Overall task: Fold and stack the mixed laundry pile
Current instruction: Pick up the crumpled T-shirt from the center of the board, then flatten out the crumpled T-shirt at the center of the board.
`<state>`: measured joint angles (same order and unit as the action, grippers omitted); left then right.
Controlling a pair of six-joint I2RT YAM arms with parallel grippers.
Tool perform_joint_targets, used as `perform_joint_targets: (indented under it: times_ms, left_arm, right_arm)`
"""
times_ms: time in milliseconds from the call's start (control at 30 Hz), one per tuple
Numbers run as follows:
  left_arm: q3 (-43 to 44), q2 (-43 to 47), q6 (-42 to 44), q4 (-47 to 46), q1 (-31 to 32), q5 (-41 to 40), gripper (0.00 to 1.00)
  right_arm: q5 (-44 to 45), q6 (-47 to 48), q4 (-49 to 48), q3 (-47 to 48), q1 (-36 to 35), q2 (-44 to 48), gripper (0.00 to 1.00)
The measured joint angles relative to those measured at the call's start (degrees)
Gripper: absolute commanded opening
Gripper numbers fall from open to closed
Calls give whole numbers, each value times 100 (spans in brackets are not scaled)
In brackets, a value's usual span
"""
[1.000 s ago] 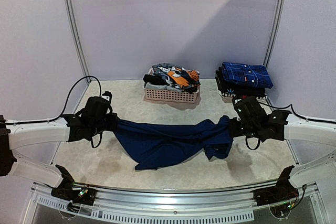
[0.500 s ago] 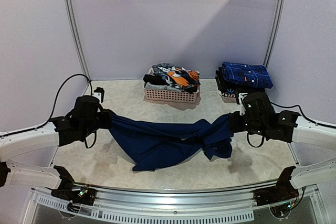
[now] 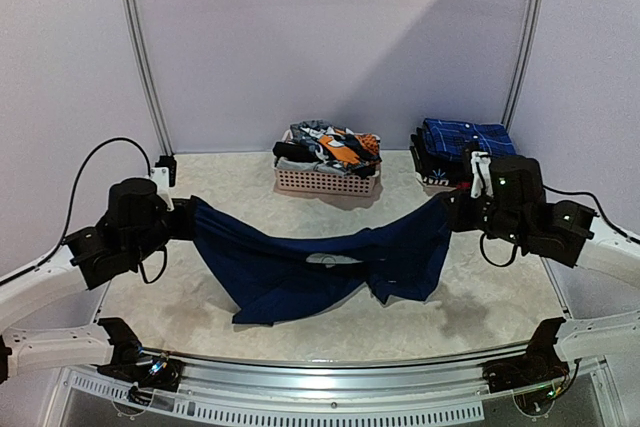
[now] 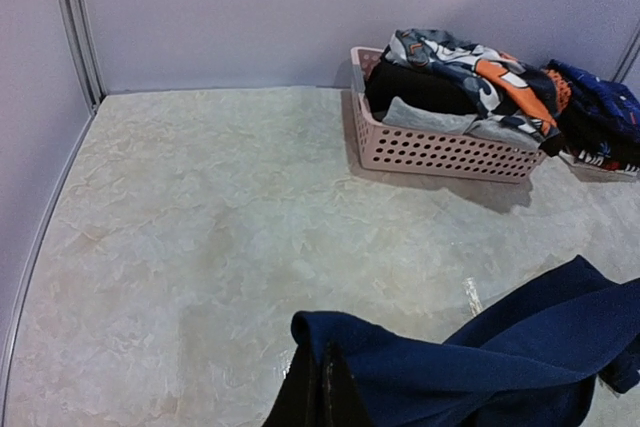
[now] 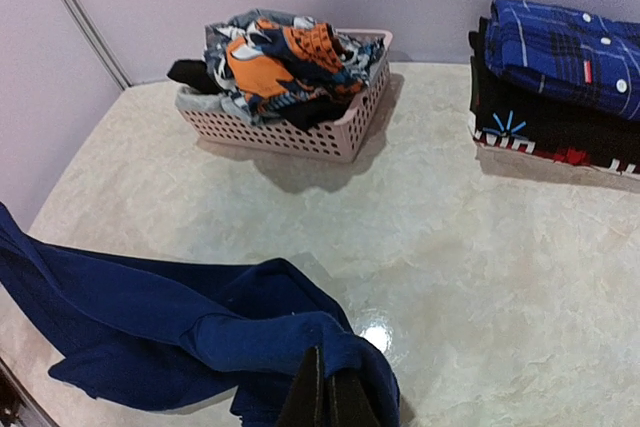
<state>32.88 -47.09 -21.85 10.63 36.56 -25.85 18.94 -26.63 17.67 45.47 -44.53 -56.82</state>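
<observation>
A navy T-shirt (image 3: 320,262) hangs stretched between my two grippers above the table, sagging in the middle with its lower edge on the surface. My left gripper (image 3: 186,217) is shut on its left end (image 4: 330,339). My right gripper (image 3: 452,211) is shut on its right end (image 5: 330,342). The rest of the mixed laundry pile (image 3: 330,145) lies heaped in a pale pink basket (image 3: 328,181) at the back: an orange-patterned garment (image 5: 265,62) over black and grey pieces (image 4: 420,92).
A stack of folded clothes (image 3: 462,152), blue plaid on top of black, stands at the back right of the table (image 3: 250,187). Pale walls close in the back and both sides. Cables run along the left (image 3: 95,162) and right edges.
Both grippers have moved up, the left one also slightly outward, pulling the navy T-shirt wider and tauter between them. Its bunched right part has spread out.
</observation>
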Motion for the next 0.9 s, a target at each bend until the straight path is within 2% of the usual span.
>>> perform_joint_targets:
  times_ms: [167, 367, 633, 900]
  left_arm:
    - [317, 297, 28, 138, -2, 422, 0]
    - [1117, 782, 96, 229, -4, 863, 0]
    - [2361, 1036, 323, 479, -4, 1443, 0]
    - [3504, 1078, 424, 605, -4, 2618, 0]
  right_arm:
    - [-24, 186, 103, 656, 0, 350, 0]
    - [-468, 603, 179, 2022, 4, 396, 0]
    - [-1784, 1137, 754, 3244, 9, 404, 0]
    - [-3154, 1497, 1672, 4662, 9, 592, 0]
